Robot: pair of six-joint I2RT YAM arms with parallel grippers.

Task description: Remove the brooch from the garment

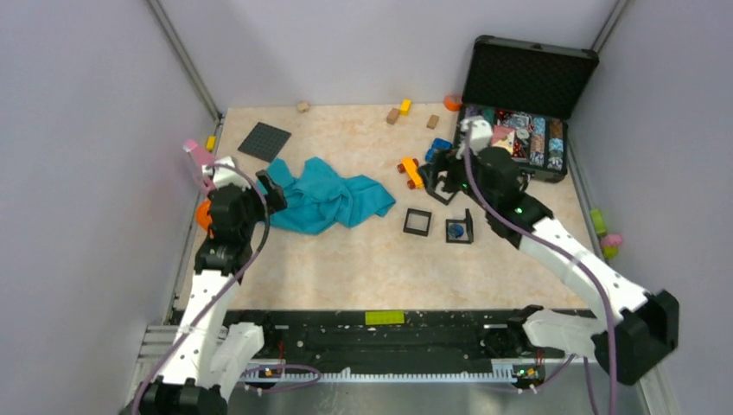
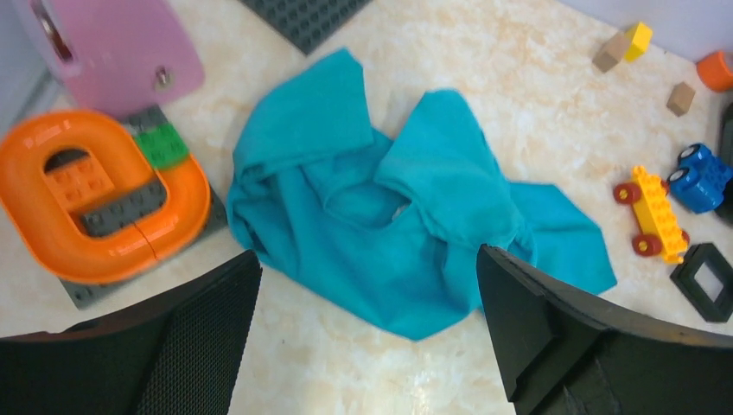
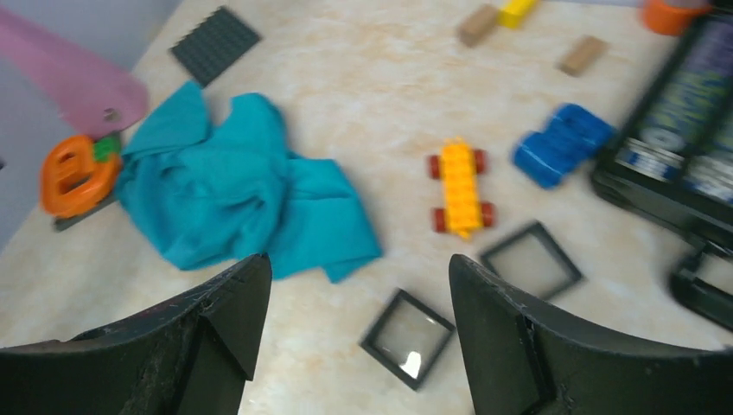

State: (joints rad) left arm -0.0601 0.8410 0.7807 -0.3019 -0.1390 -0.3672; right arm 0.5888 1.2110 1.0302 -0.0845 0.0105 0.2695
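Note:
The teal garment (image 1: pixel 328 199) lies crumpled on the table left of centre; it also shows in the left wrist view (image 2: pixel 380 207) and the right wrist view (image 3: pixel 233 190). No brooch shows on it. A tiny blue roundish brooch (image 1: pixel 455 230) sits by a tilted black square frame (image 1: pixel 461 228), apart from the garment. My left gripper (image 1: pixel 275 192) is open and empty, its tips (image 2: pixel 367 264) over the garment's near edge. My right gripper (image 1: pixel 441 177) is open and empty, hovering (image 3: pixel 356 264) above an empty black frame (image 3: pixel 408 335).
A yellow toy car (image 1: pixel 412 173) and a blue toy car (image 1: pixel 438 149) stand right of the garment. An open black case (image 1: pixel 527 104) is at the back right. A dark grey plate (image 1: pixel 264 141), an orange ring (image 2: pixel 95 194) and a pink piece (image 2: pixel 121 47) are at the left.

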